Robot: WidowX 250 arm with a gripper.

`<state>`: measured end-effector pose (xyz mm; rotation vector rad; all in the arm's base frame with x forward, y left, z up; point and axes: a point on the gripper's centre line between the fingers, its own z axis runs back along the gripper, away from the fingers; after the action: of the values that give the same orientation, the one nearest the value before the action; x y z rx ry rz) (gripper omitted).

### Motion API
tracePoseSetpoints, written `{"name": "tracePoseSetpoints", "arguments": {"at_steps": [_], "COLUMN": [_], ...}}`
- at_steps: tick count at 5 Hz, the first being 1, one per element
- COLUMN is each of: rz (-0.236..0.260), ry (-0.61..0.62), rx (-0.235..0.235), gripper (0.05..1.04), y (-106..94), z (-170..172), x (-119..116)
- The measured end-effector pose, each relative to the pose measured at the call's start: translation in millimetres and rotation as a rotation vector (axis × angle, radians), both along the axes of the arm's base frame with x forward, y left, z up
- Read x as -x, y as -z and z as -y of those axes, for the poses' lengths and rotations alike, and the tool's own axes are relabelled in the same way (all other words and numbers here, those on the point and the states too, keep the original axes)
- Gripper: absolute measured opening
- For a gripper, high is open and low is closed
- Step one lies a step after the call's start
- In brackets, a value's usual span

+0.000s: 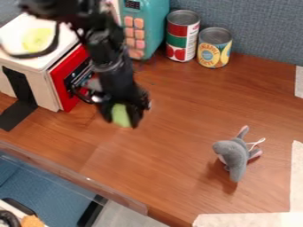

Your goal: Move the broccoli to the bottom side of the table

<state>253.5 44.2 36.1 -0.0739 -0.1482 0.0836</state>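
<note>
A black robot arm [107, 55] reaches in from 11 o'clock over a wooden table [172, 146], its gripper [123, 121] just off center toward 9 o'clock and pinching the green broccoli [120, 113] between its two fingers. A white toy stove [35, 55] with a red front [68, 73] stands at 10 o'clock, a teal toy microwave [155, 22] at 12, and a taller can [182, 36] and a shorter can [214, 48] side by side at 1 o'clock. At 4 o'clock, a gray plush toy [235, 156] sits on the wood near a strip of pale tape [296, 177].
</note>
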Motion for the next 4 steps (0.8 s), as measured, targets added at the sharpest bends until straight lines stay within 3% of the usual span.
{"name": "tracePoseSetpoints", "arguments": {"at_steps": [2, 3, 4], "rz": [-0.068, -0.054, -0.082], "ry": [0.043, 0.05, 0.042], "rx": [-0.127, -0.159, -0.134], "gripper": [0.687, 0.743, 0.948], "y": [49.4, 51.8, 51.2], "z": [-10, -14, -11], "x": [47, 49, 54]}}
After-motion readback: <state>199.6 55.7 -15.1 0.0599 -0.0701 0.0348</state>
